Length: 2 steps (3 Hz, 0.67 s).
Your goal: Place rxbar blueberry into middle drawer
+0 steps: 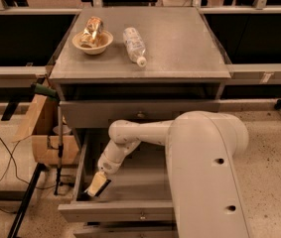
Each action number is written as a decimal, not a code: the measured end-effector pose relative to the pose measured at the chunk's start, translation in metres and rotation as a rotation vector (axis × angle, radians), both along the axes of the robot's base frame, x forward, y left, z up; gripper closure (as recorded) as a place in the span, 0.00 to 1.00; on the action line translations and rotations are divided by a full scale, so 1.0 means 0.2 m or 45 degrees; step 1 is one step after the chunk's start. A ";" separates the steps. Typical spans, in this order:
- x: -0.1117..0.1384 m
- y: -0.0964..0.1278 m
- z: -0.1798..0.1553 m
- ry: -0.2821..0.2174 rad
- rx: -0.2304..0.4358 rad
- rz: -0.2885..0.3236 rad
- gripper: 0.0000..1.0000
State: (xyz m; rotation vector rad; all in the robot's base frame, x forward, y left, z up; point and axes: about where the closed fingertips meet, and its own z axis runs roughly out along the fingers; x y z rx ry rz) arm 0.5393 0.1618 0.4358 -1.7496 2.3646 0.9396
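The middle drawer (115, 211) is pulled out under the cabinet top, with low grey walls and a small knob on its front panel. My gripper (97, 184) reaches down into the drawer's front left corner, close above the floor and next to the left wall. A thin dark strip lies along the gripper's tip, and I cannot tell whether it is the rxbar blueberry. No bar shows on the bare part of the drawer floor. My white arm covers the right half of the drawer.
The closed upper drawer front (140, 114) sits just above the arm. On the cabinet top stand a bowl (93, 44) holding a gold packet and a clear bottle (134, 44) lying flat. A cardboard box (44, 133) and a green-handled pole (58, 133) stand at the left.
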 end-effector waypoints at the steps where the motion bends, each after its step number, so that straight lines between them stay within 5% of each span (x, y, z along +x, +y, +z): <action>1: 0.00 0.00 0.00 0.001 -0.002 -0.001 0.00; 2: 0.00 0.00 0.00 0.001 -0.002 -0.001 0.00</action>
